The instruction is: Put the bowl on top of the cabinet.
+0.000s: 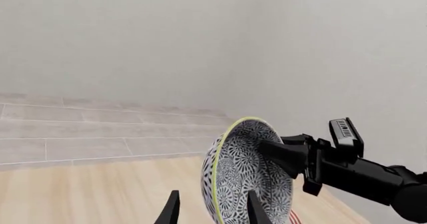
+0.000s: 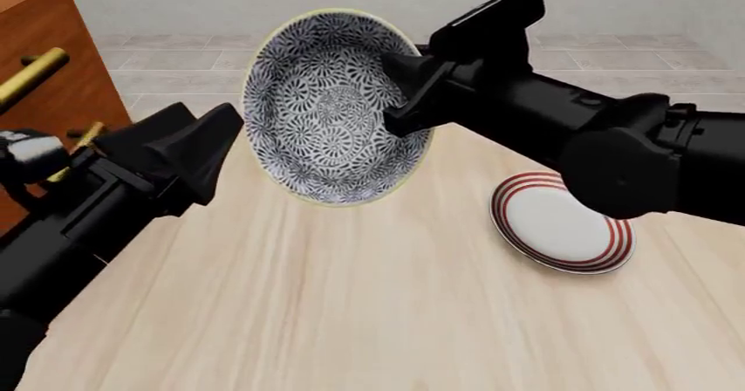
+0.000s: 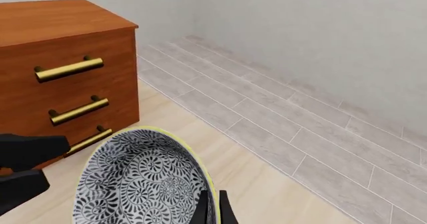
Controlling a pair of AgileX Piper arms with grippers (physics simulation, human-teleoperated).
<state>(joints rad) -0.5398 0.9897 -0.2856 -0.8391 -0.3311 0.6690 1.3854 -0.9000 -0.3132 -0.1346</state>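
The bowl [image 2: 331,103], black-and-white floral inside with a pale yellow rim, hangs tilted on edge above the table, its inside facing the front camera. My right gripper [image 2: 402,99] is shut on its right rim; the right wrist view shows the rim pinched between the fingers [image 3: 201,209]. My left gripper [image 2: 227,151] is open, its fingertips at the bowl's left edge; in the left wrist view the bowl [image 1: 243,179] shows its rim between the spread fingers [image 1: 170,211], and I cannot tell if they touch. The reddish-brown cabinet [image 2: 47,51] stands at the far left.
A flat white plate with red rings [image 2: 559,225] lies on the wooden table [image 2: 349,304] under the right arm. The cabinet [image 3: 67,49] shows brass bar handles [image 3: 70,68] on its drawers. Grey tiled floor and a pale wall lie beyond the table.
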